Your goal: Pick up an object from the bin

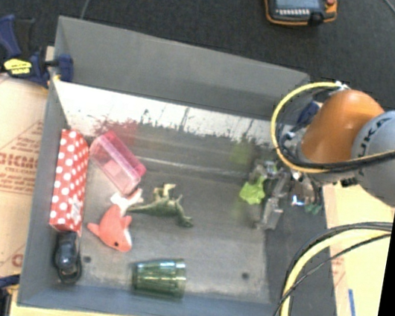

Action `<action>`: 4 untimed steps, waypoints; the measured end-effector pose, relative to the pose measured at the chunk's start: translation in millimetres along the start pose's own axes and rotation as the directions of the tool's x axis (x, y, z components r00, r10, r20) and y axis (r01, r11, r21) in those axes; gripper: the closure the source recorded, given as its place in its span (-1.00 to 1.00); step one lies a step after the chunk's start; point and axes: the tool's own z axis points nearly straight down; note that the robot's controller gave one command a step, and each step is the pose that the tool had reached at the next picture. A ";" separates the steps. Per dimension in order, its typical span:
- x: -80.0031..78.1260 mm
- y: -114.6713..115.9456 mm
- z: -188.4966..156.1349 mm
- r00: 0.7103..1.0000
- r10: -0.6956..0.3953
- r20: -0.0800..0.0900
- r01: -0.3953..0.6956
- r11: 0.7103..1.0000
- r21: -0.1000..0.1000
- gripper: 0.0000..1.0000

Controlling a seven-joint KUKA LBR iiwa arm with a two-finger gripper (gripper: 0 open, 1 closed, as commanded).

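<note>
We find the gripper low at the right wall of the bin, just beside a small bright-green object. Whether it grips anything, we cannot tell.

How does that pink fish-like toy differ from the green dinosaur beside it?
The pink toy is bright pink with a white tail; the dinosaur is dull olive green. The pink toy is plump and rounded; the dinosaur is thin, its long tail stretched out. The dinosaur lies nearer the middle of the bin, the pink toy nearer the front-left. Both are small animal toys on the bin floor.
</note>
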 end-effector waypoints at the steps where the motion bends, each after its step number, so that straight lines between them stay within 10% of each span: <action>1: 4.6 -5.3 -1.2 0.988 0.157 0.011 -0.157 0.988 -0.005 -1.00; 3: -7.8 -13.3 -0.9 1.000 -0.011 0.006 0.011 1.000 0.000 -1.00; 4: -8.6 -10.1 -3.2 0.994 0.105 0.000 -0.105 0.994 -0.006 1.00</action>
